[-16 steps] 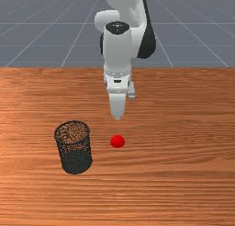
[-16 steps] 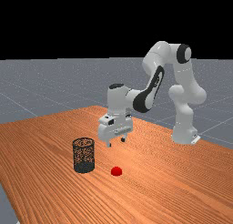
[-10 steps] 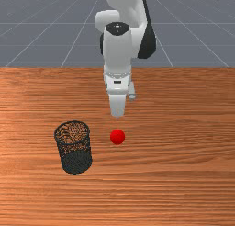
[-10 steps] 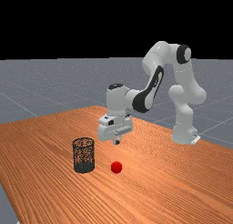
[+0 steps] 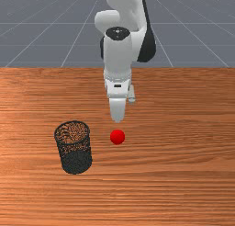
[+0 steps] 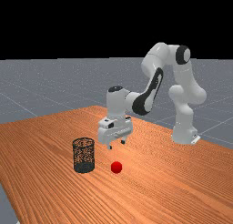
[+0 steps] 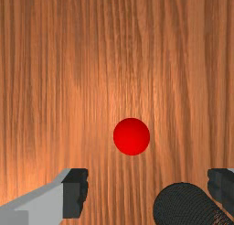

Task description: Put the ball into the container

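Your gripper stands spread; the ball looks light, firm and apt to roll, so pinch it dead centre

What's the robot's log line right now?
claw: open, empty, above table | red ball: on table, outside black mesh bin | task: not done

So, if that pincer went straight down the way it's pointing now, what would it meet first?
Probably the red ball: front and far views both show it below the open pincer, though how squarely they line up in depth is hard to judge.
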Robot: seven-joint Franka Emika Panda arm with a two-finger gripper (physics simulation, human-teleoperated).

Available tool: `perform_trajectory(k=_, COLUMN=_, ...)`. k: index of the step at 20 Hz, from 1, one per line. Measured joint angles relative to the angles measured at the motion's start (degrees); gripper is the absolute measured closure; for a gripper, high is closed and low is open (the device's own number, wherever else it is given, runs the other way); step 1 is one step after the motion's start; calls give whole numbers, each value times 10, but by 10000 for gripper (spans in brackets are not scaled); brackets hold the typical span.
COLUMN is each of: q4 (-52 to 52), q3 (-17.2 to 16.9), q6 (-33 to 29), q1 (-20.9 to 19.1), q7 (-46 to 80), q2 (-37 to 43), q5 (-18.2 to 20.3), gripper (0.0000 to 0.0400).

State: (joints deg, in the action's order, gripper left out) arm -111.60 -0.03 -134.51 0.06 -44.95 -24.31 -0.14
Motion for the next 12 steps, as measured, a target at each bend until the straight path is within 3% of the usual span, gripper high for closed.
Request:
perform_trajectory(k=5, q4=24, q3=0, q6=14, q1=0, q7=0, q2=-35, q5=0, gripper=1)
perform_trajectory(k=12, q4=29, q3=0, q6=-24, q1=0, q7=0, q2=-83, q5=0, gripper=0)
